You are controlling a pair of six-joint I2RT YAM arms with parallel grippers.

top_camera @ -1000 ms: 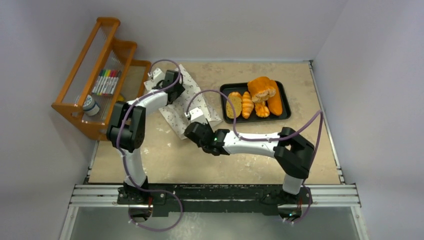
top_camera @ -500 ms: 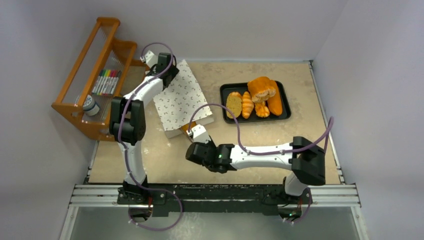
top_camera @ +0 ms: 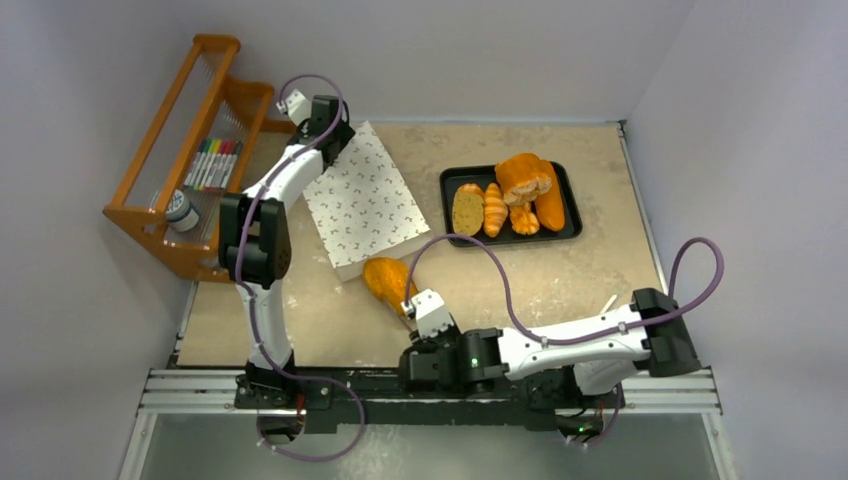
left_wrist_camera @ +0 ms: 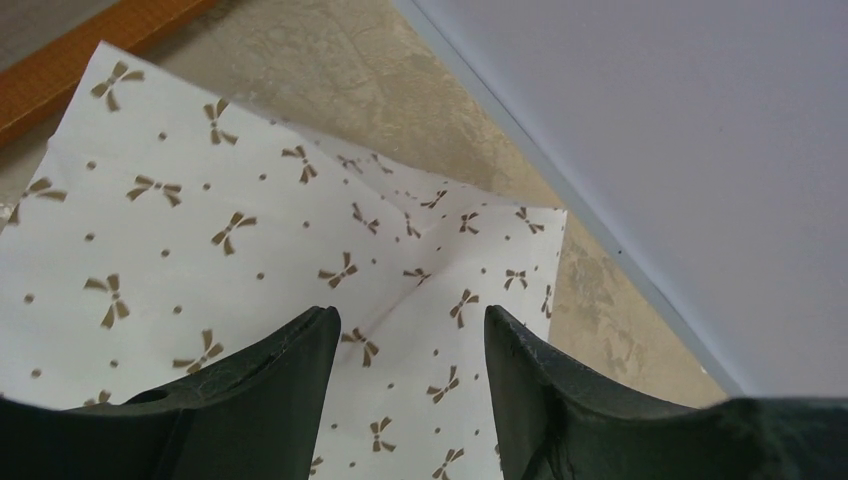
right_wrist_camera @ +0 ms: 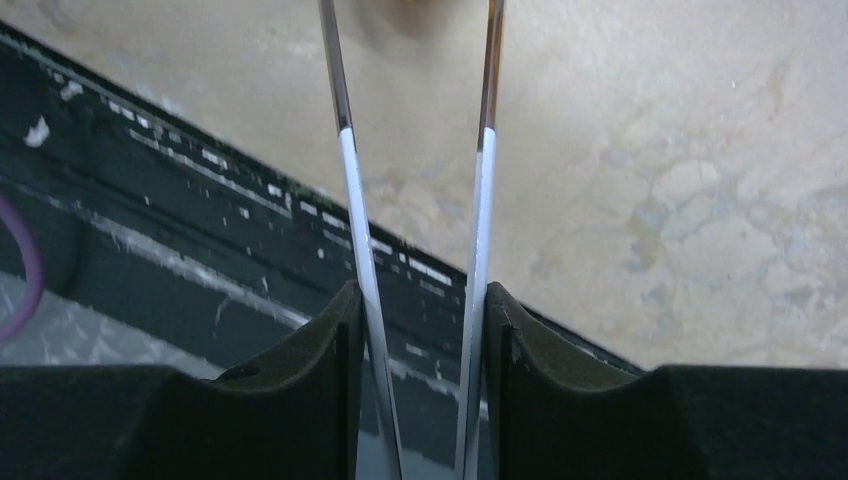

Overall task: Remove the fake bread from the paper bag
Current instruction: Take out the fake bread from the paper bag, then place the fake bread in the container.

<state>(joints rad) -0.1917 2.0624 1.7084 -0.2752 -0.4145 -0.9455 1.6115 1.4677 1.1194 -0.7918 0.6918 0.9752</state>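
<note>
The white paper bag (top_camera: 365,200) with small bow marks lies slanted at the far left; it fills the left wrist view (left_wrist_camera: 200,230). My left gripper (top_camera: 338,132) (left_wrist_camera: 410,315) is part open above the bag's far end. One golden-brown piece of fake bread (top_camera: 387,279) is held up just outside the bag's near mouth. More fake bread (top_camera: 522,178) lies on the black tray (top_camera: 510,238). Near the front edge, my right gripper (top_camera: 414,335) (right_wrist_camera: 420,290) is shut on metal tongs (right_wrist_camera: 345,150), whose tips grip the piece by the bag.
An orange wooden rack (top_camera: 160,215) with markers (top_camera: 212,162) and a small jar (top_camera: 180,212) stands against the left wall. The black front rail (top_camera: 330,385) runs along the table's near edge, right under the right gripper. Grey walls close the back and right.
The left gripper moved back and up above the bag. The right arm pulled back to the near edge with the tongs. A piece of fake bread is now held outside the bag's mouth.
</note>
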